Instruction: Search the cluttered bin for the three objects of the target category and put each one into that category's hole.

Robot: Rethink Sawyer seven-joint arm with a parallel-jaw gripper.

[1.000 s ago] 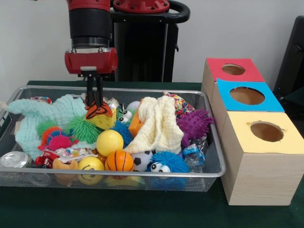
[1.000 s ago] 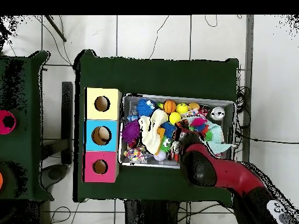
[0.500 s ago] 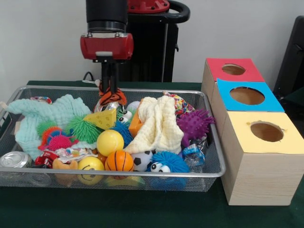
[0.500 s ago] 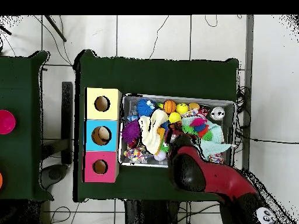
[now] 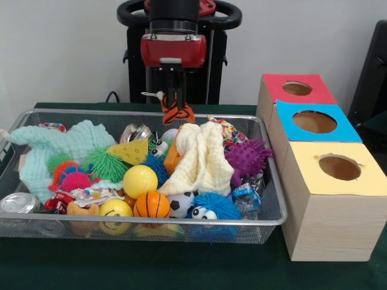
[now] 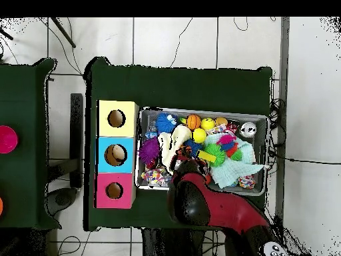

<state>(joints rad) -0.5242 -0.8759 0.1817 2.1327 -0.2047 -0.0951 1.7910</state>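
Orange-and-black striped toy (image 5: 178, 113) is pinched in my tool (image 5: 175, 104) above the wire bin's (image 5: 266, 181) back rim, so I'd carry it high and level to the boxes (image 5: 314, 130) before letting go over its hole.

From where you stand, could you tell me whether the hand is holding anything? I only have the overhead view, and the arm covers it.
Observer: Yes, the hand is shut on a small orange-and-black striped toy.
Operator: Thank you. Is that toy lifted free of the clutter?
Observer: It appears so. In the front view it hangs above the cream cloth, at about the height of the wire basket's far rim, and touches nothing in the basket.
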